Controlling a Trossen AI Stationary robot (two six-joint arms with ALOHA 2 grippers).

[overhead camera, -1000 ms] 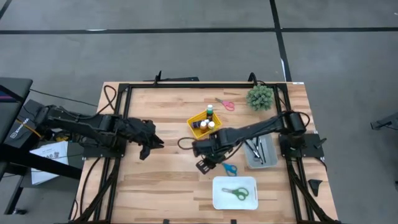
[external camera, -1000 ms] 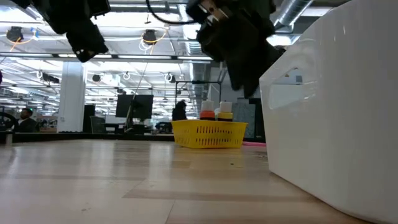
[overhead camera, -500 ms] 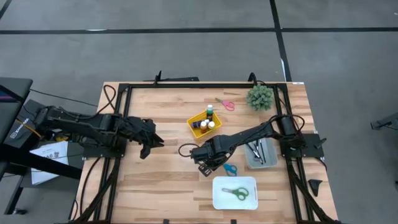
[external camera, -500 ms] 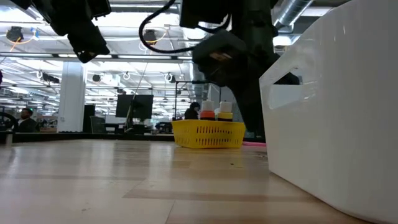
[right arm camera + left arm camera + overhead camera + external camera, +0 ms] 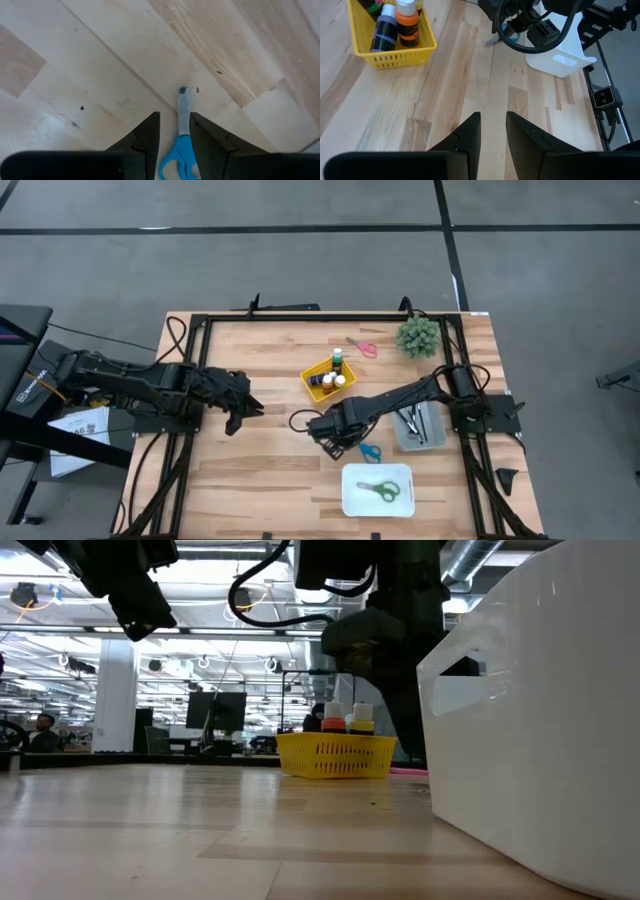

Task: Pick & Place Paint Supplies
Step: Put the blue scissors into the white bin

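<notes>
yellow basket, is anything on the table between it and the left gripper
Nothing visible. In the left wrist view only bare wood lies between the left gripper and the yellow basket of paint bottles; the right arm and white bin sit off to the side.

Wooden plank desk [image 5: 260, 370], black frame along its edges. Directly on it: yellow basket [image 5: 327, 381] near centre; pink scissors [image 5: 363, 347] at the far edge; green plant [image 5: 418, 336] at the far right corner; grey tray [image 5: 419, 427] on the right side; blue scissors [image 5: 369, 451] beside it; white bin [image 5: 378, 489] near the front edge.
</notes>
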